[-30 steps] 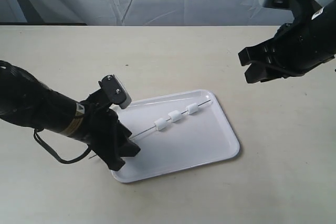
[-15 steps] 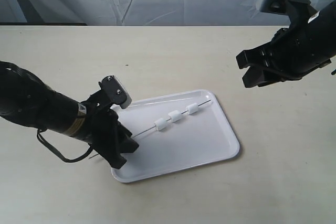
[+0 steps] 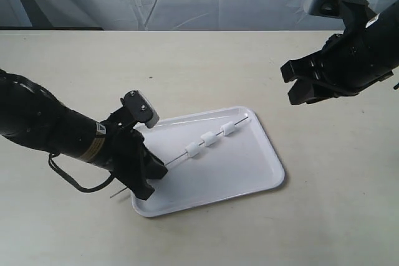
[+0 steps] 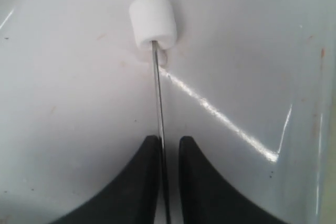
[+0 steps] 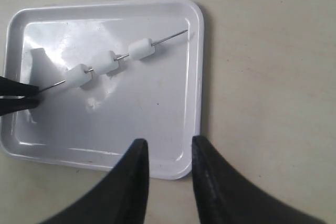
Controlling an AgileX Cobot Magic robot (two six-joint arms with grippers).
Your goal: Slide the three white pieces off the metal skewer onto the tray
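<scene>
**Skewer being gripped, no piece off yet**

The left gripper point(image 3: 157, 171), closing on the near-left end of the one metal skewer point(image 3: 176, 157), has dipped slightly nearer over the last second. The right gripper point(image 3: 294, 85) has edged left and hangs with fingers apart and empty, well off to the far right of the single tray point(image 3: 243, 166). All three white pieces point(image 3: 210, 139) remain threaded in a row over the tray and have barely shifted. Stripping appears not to have begun, and the right gripper likely has to come in first.
</scene>
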